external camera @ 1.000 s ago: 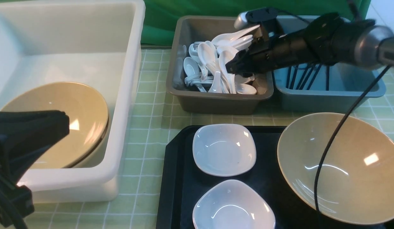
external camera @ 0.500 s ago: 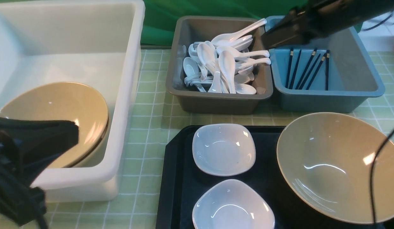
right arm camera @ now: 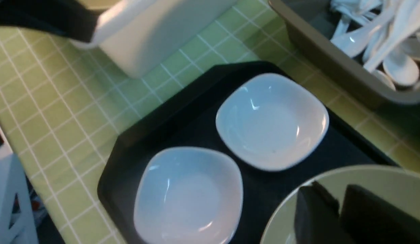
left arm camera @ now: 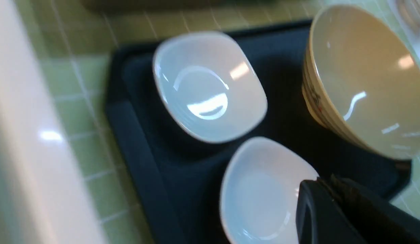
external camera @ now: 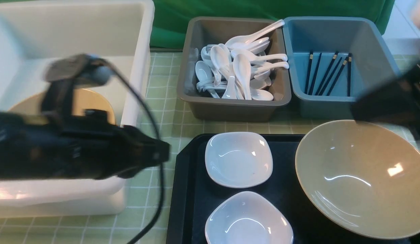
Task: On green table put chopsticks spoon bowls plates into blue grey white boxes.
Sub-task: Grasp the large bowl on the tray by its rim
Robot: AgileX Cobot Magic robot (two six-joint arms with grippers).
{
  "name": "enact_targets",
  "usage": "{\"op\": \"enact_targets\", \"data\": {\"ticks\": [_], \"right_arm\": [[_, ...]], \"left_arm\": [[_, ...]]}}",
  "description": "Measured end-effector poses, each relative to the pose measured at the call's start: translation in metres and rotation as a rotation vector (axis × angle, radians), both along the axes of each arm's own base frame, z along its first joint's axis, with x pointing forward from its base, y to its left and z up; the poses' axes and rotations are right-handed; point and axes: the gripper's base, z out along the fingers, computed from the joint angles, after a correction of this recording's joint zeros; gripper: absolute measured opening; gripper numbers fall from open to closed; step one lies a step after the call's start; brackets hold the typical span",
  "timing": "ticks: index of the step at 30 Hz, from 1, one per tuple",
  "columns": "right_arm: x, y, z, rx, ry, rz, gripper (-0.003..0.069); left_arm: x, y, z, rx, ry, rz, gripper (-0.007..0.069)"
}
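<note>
- Closest to you, the near plate (external camera: 249, 220) is a small glossy white rounded square; it sits on the black tray (external camera: 186, 189), whose surface is matt and dark.
- Just behind it, the far plate (external camera: 238, 159) is the same shape; the two stand slightly apart.
- Right of them on that tray, the tan bowl (external camera: 359, 179) is wide, shallow and shiny, and tilts towards you.
- None of these dishes has shifted since a second ago.
- Your left gripper (external camera: 164, 154) has swung out of the lower-left corner; it now reaches sideways across the white box (external camera: 139, 67), its tip beside the tray's left edge; its claw is closed and holds nothing.
- Your right gripper (right arm camera: 335, 196) has pulled back from the far boxes to the right edge, over the tan bowl's rim; its jaws are drawn nearly together with nothing between them.
- The green table (external camera: 162, 112) is pale cloth with a white grid.
- In the translucent white box lies a second bowl (external camera: 91, 100).
- Farthest off, the grey box (external camera: 230, 110) is heaped with white ceramic spoons (external camera: 242, 67); the blue box (external camera: 332, 105) beside it holds thin black chopsticks (external camera: 327, 74) with gold bands.
</note>
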Motion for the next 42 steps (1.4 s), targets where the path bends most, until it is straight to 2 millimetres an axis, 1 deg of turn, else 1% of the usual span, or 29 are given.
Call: {"op": "enact_targets", "data": {"ticks": [1,2,3,5,6,7,8,10,11,12,14,15,16,17,18,19,20,21,22,25,30,31,33,35,37,39,40,42], "right_arm": [[-0.006,-0.001,0.001,0.004,-0.015,-0.003,0.0073],[-0.025,-0.004,-0.008,0.011,-0.017,-0.018,0.0048],[-0.038,-0.006,-0.013,0.013,-0.025,-0.028,0.0035],[-0.055,-0.010,-0.020,0.004,-0.033,-0.049,0.0027],[-0.068,-0.014,-0.026,-0.011,-0.043,-0.074,0.0024],[-0.075,-0.017,-0.030,-0.025,-0.054,-0.090,0.0023],[-0.082,-0.019,-0.030,-0.035,-0.074,-0.100,0.0023],[-0.094,-0.023,-0.030,-0.046,-0.113,-0.121,0.0023],[-0.095,-0.023,-0.029,-0.046,-0.117,-0.122,0.0023],[-0.100,-0.024,-0.027,-0.036,-0.139,-0.133,0.0023],[-0.103,-0.024,-0.026,-0.020,-0.148,-0.148,0.0023],[-0.103,-0.024,-0.026,-0.015,-0.145,-0.151,0.0023],[-0.103,-0.024,-0.025,-0.003,-0.139,-0.155,0.0023],[-0.103,-0.023,-0.025,0.003,-0.137,-0.154,0.0023],[-0.103,-0.023,-0.025,0.005,-0.137,-0.154,0.0023],[-0.104,-0.022,-0.025,0.016,-0.135,-0.147,0.0023],[-0.104,-0.022,-0.025,0.018,-0.135,-0.144,0.0023],[-0.105,-0.021,-0.025,0.025,-0.132,-0.127,0.0023],[-0.105,-0.020,-0.024,0.027,-0.133,-0.114,0.0023],[-0.107,-0.018,-0.024,0.028,-0.132,-0.079,0.0023],[-0.108,-0.017,-0.024,0.027,-0.135,-0.061,0.0026],[-0.108,-0.017,-0.024,0.027,-0.135,-0.061,0.0026],[-0.108,-0.017,-0.024,0.025,-0.137,-0.057,0.0026],[-0.108,-0.017,-0.024,0.025,-0.137,-0.057,0.0026],[-0.108,-0.017,-0.024,0.025,-0.137,-0.057,0.0026],[-0.108,-0.017,-0.024,0.025,-0.137,-0.057,0.0027],[-0.108,-0.017,-0.024,0.024,-0.138,-0.057,0.0027],[-0.108,-0.017,-0.024,0.022,-0.140,-0.054,0.0029]], "left_arm": [[0.000,-0.001,0.002,-0.005,0.000,-0.003,-0.0002],[0.011,-0.009,-0.001,-0.003,0.038,-0.047,-0.0002],[0.017,-0.014,-0.002,-0.002,0.050,-0.077,-0.0002],[0.029,-0.026,-0.002,0.003,0.076,-0.127,-0.0001],[0.038,-0.041,-0.003,0.011,0.096,-0.179,0.0000],[0.044,-0.052,-0.005,0.020,0.108,-0.212,0.0001],[0.049,-0.062,-0.006,0.032,0.119,-0.235,0.0004],[0.061,-0.091,-0.013,0.059,0.164,-0.268,0.0021],[0.062,-0.094,-0.014,0.068,0.167,-0.271,0.0026],[0.072,-0.113,-0.017,0.091,0.188,-0.277,0.0052],[0.084,-0.139,-0.030,0.149,0.230,-0.274,0.0101],[0.088,-0.145,-0.032,0.165,0.238,-0.274,0.0117],[0.096,-0.158,-0.039,0.204,0.257,-0.271,0.0158],[0.100,-0.165,-0.043,0.218,0.272,-0.264,0.0176],[0.101,-0.167,-0.044,0.229,0.272,-0.266,0.0190],[0.109,-0.177,-0.049,0.252,0.292,-0.254,0.0237],[0.112,-0.180,-0.054,0.261,0.305,-0.251,0.0251],[0.119,-0.187,-0.061,0.267,0.331,-0.236,0.0296],[0.123,-0.191,-0.066,0.267,0.343,-0.228,0.0325],[0.133,-0.202,-0.075,0.244,0.360,-0.232,0.0384],[0.136,-0.214,-0.089,0.183,0.363,-0.300,0.0377],[0.136,-0.214,-0.089,0.179,0.365,-0.299,0.0377],[0.137,-0.218,-0.100,0.159,0.380,-0.329,0.0356],[0.138,-0.221,-0.107,0.154,0.387,-0.346,0.0301],[0.138,-0.222,-0.111,0.146,0.390,-0.357,0.0218],[0.137,-0.223,-0.111,0.139,0.386,-0.367,0.0098],[0.138,-0.222,-0.111,0.134,0.389,-0.364,0.0065],[0.139,-0.222,-0.110,0.116,0.386,-0.362,0.0022]]}}
